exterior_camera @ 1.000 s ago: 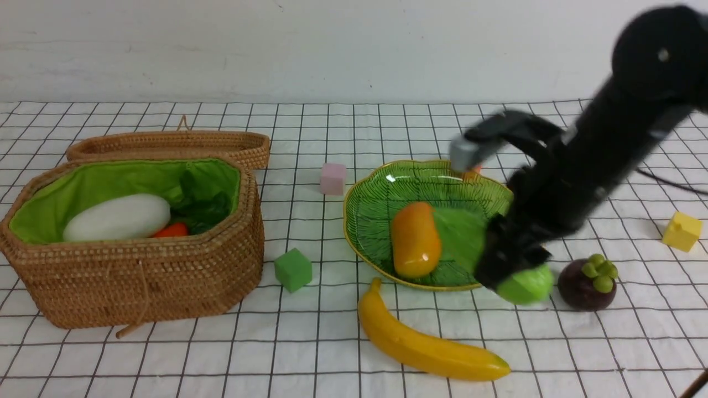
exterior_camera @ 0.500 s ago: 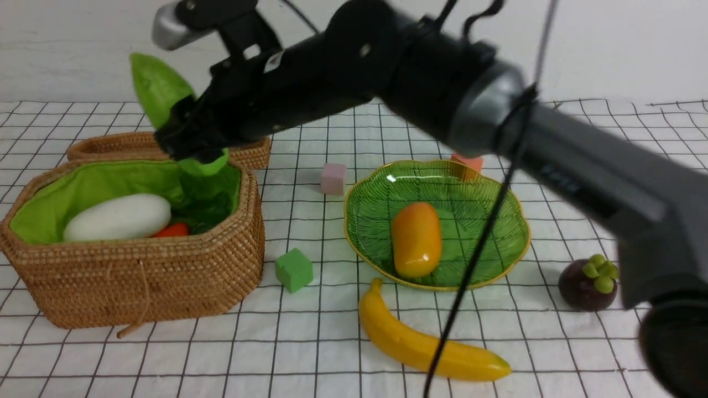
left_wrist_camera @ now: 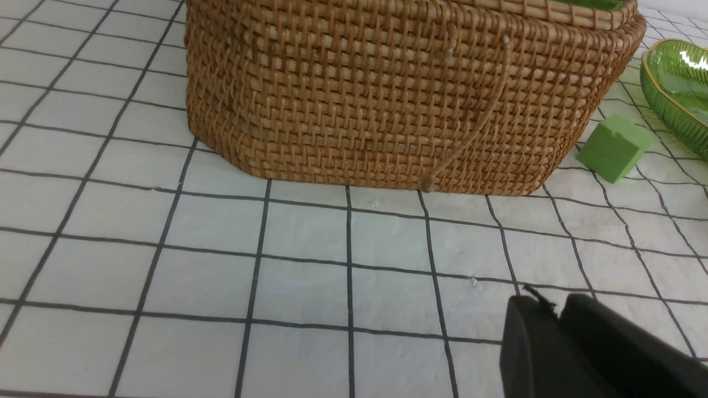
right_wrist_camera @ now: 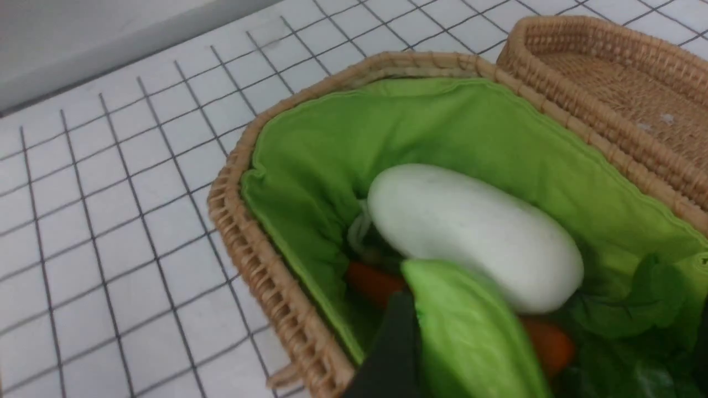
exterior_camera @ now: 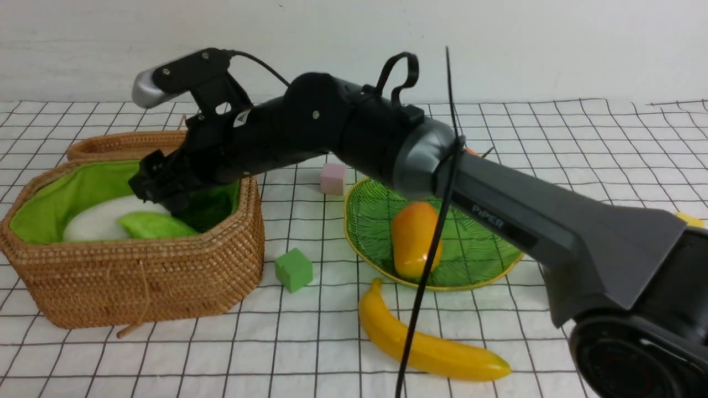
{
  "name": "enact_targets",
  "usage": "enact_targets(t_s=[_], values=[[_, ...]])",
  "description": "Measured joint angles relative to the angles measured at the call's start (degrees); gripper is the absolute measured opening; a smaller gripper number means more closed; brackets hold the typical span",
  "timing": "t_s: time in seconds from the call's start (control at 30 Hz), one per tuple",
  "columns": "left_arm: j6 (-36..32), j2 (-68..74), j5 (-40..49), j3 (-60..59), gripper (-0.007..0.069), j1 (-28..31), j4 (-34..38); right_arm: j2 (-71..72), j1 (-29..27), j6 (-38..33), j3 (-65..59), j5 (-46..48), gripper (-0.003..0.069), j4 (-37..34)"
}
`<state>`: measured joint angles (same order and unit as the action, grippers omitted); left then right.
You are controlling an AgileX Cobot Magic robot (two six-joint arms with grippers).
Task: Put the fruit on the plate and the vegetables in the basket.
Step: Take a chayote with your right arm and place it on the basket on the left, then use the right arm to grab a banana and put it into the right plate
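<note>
Vegetable step: my right pincer (exterior_camera: pixel 160 198) stands wide over the basket (exterior_camera: pixel 138 276), gourd (exterior_camera: pixel 157 225) lying loose inside. Next, I judge: lift clear, fetch banana (exterior_camera: pixel 426 342) for plate (exterior_camera: pixel 475 265).

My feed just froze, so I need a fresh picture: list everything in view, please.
basket: one, brown wicker, green lining, robot's left
lid: one, brown wicker, behind the basket
radish: one, white, in the basket
gourd: one, pale green, on the radish
red-orange piece: one, beside the radish in the basket
plate: one, green, centre
mango: one, orange-yellow, on the plate
banana: one, yellow, on the cloth before the plate
green cube: one, between basket and plate
pink cube: one, behind the plate's left edge
yellow cube: one, far right, mostly hidden
left hand: one, black, shut, low before the basket
right hand: one, black, open, above the gourd
</note>
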<state>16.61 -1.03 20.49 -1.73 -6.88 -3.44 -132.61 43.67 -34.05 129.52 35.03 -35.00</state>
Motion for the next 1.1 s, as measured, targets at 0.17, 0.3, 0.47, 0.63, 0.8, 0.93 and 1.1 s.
enact_targets(t_s=[0.17,0.3,0.47,0.63,0.8,0.93,1.1], values=[[0.0,0.0,0.0,0.0,0.0072,0.0,0.0,8.23,-2.81,0.0,0.0,13.51,0.0655,5.04],[0.0,0.0,0.0,0.0,0.0078,0.0,0.0,19.9,-8.53,0.0,-4.56,24.91,0.0636,7.09],[0.0,0.0,0.0,0.0,0.0082,0.0,0.0,30.72,-10.72,-1.67,-23.34,29.02,0.0616,11.69],[0.0,0.0,0.0,0.0,0.0087,0.0,0.0,31.94,-10.54,-4.3,-40.42,27.52,0.0595,14.51],[0.0,0.0,0.0,0.0,0.0092,0.0,0.0,27.9,-10.54,-4.59,-49.98,21.1,0.0584,16.01],[0.0,0.0,0.0,0.0,0.0095,0.0,0.0,23.16,-10.54,-4.69,-50.71,18.36,0.0577,17.35],[0.0,0.0,0.0,0.0,0.0096,0.0,0.0,17.86,-10.54,-4.71,-50.83,18.44,0.0507,17.52]])
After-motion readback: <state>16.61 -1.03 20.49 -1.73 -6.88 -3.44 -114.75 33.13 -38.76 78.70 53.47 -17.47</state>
